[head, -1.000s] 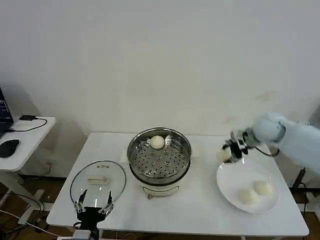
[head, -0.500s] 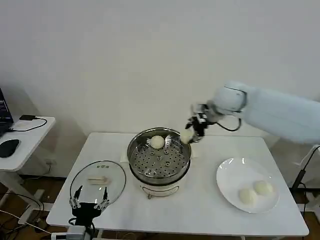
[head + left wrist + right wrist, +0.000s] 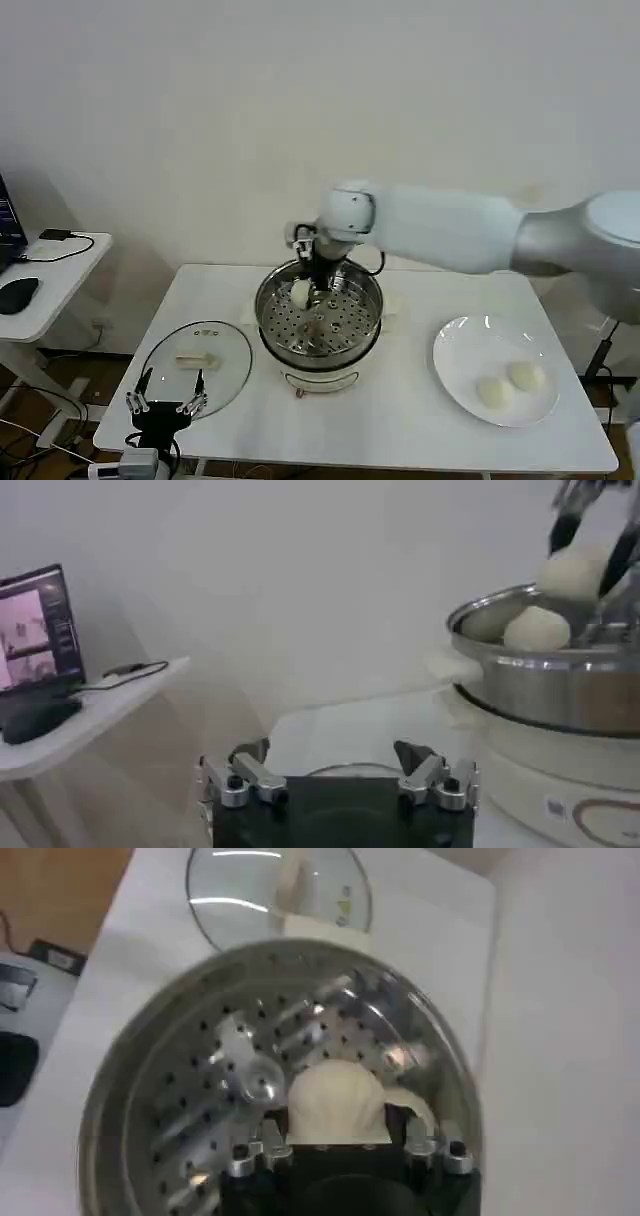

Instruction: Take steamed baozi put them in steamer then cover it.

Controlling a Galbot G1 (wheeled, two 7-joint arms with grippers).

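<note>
1. steel steamer is the landmark: right gripper has swung from the plate side to over its tray, closed on a bun.
2. a second bun sits in the tray just behind it.
3. two buns left on the plate.
4. lid lies left of the steamer; left gripper idles by it, spread wide, empty.
5. next, likely: release.

— what's on the white table at three o'clock?
— a flat white plate, near the right edge.
— and off at nine o'clock?
— a small side desk with a black mouse, a cable, and a lit laptop screen on it.
— behind it all?
— a plain pale wall at twelve o'clock.
</note>
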